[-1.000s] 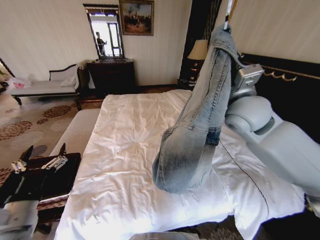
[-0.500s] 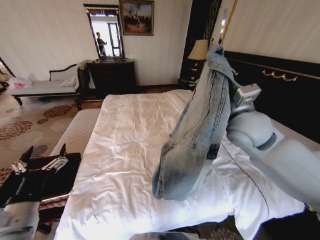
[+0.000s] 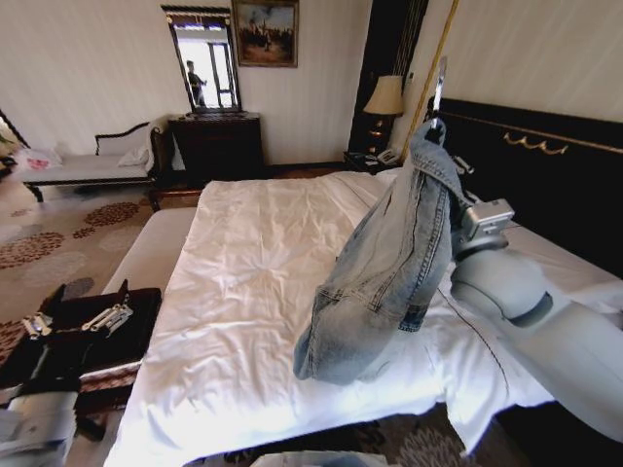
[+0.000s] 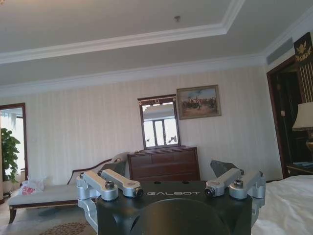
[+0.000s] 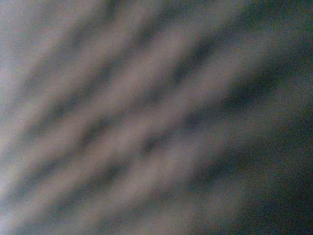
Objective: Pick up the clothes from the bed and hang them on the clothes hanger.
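Right gripper, fingers hidden, is being held raised beside the headboard
Jacket is being hung over the bed; left gripper, spread, is being kept low.

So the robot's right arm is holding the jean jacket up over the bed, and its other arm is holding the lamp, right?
Not quite. The right arm does hold the jean jacket up over the bed, but the head view shows the left tool low beside the bed, holding nothing. The lamp stands far off by the headboard.

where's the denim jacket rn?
Head view, right of centre: the denim jacket hangs off the right arm above the bed, near the black headboard.
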